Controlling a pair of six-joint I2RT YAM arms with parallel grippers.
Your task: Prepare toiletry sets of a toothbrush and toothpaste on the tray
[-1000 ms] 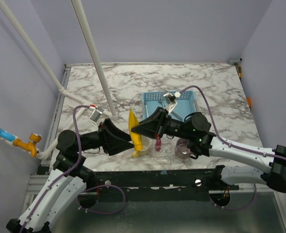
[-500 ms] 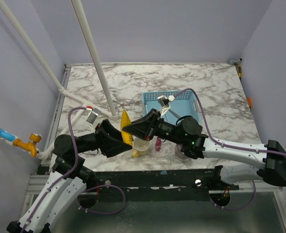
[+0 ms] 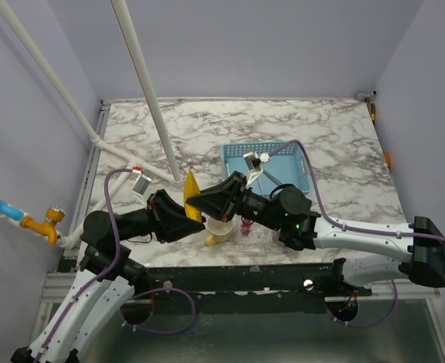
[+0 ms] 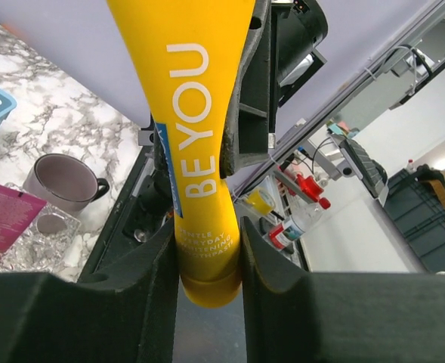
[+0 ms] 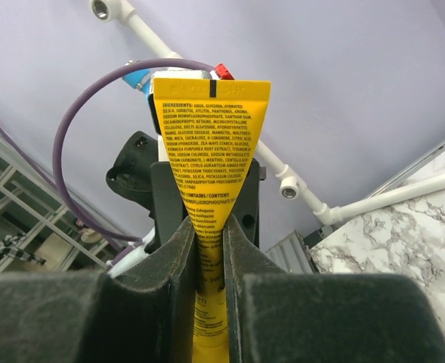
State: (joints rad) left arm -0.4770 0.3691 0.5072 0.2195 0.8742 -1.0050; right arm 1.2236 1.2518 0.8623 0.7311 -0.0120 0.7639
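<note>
The yellow tube [image 3: 192, 187] stands nearly upright in the air over the table's near-left part, held from both sides. My left gripper [image 3: 183, 214] is shut on its cap end, seen in the left wrist view [image 4: 208, 236], where the tube [image 4: 192, 113] fills the middle. My right gripper [image 3: 201, 203] is shut on the tube's body below its flat crimped end [image 5: 211, 136], seen in the right wrist view [image 5: 209, 227]. The pink tube [image 3: 246, 225] stands by a clear glass holder [image 4: 33, 234]. The blue tray [image 3: 298, 155] lies behind. No brushes are in view.
A yellow mug [image 3: 220, 229] stands just under the two grippers. A purple mug [image 4: 63, 181] sits near the table's front edge, mostly hidden under my right arm in the top view. A white pole [image 3: 150, 98] rises at the left of the table.
The right gripper and the yellow tube have shifted slightly to the left, still just above the yellow mug. The right arm has stretched further left across the table.
</note>
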